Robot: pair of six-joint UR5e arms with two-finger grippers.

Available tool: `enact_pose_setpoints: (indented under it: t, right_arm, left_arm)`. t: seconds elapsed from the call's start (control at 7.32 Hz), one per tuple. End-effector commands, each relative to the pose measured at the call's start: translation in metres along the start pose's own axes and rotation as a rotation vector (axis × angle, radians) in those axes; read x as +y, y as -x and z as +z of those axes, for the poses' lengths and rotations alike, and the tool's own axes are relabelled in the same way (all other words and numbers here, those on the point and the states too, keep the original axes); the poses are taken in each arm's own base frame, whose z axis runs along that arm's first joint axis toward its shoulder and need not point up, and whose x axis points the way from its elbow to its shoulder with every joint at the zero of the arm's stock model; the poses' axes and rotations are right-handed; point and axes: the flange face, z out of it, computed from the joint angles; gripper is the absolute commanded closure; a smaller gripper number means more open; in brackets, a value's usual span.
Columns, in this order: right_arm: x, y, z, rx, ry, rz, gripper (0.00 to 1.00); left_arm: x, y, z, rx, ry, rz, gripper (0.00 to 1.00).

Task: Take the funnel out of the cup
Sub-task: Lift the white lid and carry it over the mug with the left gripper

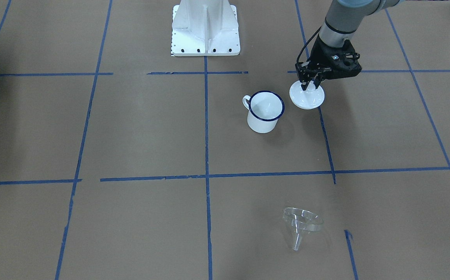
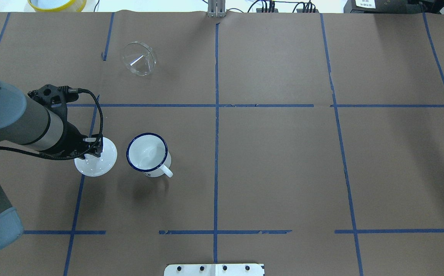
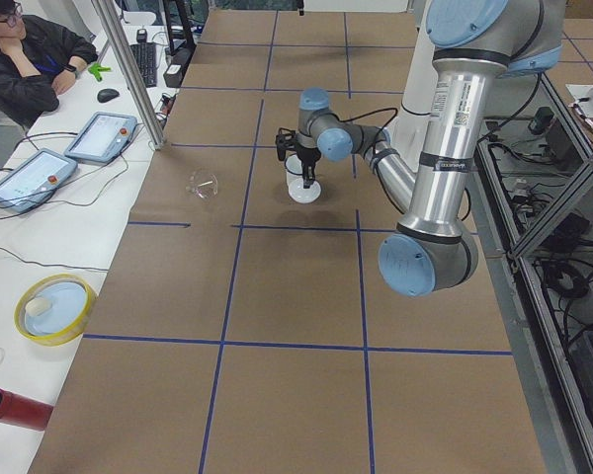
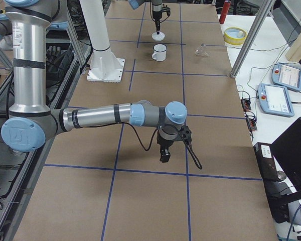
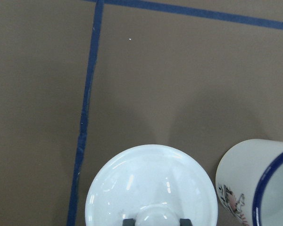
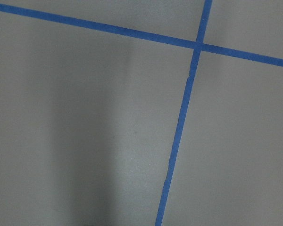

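Funnel (image 1: 302,222), clear cone, lies off cup (image 1: 264,116); left claw (image 1: 310,86) pinches lid (image 1: 306,100).

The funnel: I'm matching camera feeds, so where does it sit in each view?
Front-facing: funnel low, right of centre.
Overhead: top left.
Exterior left: left of centre, upper part.
Exterior right: top, right of centre.
Both wrist views: not in it.
Shared landmark: the cup.

Table (image 2: 283,172): brown paper cover, spreading all round the left gripper (image 2: 93,149).
Tape (image 2: 217,153): blue grid; one line passes beneath the left gripper.
Bench (image 3: 40,227): white, beyond the table, ahead of the left gripper.
Post (image 3: 128,74): metal, at the bench edge.
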Motion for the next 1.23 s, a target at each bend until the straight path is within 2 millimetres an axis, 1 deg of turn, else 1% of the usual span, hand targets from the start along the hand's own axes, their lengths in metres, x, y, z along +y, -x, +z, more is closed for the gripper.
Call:
enact_pose_setpoints:
  t: [0.0,0.14,0.27,0.41,0.68,0.82,1.09]
  right_arm:
    - [0.0,0.0,0.0,0.0,0.0,-0.001,0.0]
    - [0.0,0.0,0.0,0.0,0.0,-0.001,0.0]
    - [0.0,0.0,0.0,0.0,0.0,0.001,0.0]
    - [0.0,0.0,0.0,0.0,0.0,-0.001,0.0]
    - [0.0,0.0,0.0,0.0,0.0,0.001,0.0]
    - [0.0,0.0,0.0,0.0,0.0,0.001,0.0]
    - [0.0,0.0,0.0,0.0,0.0,-0.001,0.0]
  left_arm:
    - [-0.006,-0.067,-0.033,-0.009,0.015,-0.05,1.0]
    - [-0.01,-0.085,-0.019,-0.004,0.026,-0.093,1.0]
    - [-0.016,-0.1,-0.001,0.002,0.032,-0.127,1.0]
    - [-0.021,-0.106,0.015,0.008,0.031,-0.129,1.0]
    - [-0.025,-0.107,0.027,0.002,0.032,-0.13,1.0]
    - [-0.022,-0.109,0.035,-0.005,0.041,-0.125,1.0]
    - [-0.018,-0.108,0.034,0.006,0.043,-0.118,1.0]
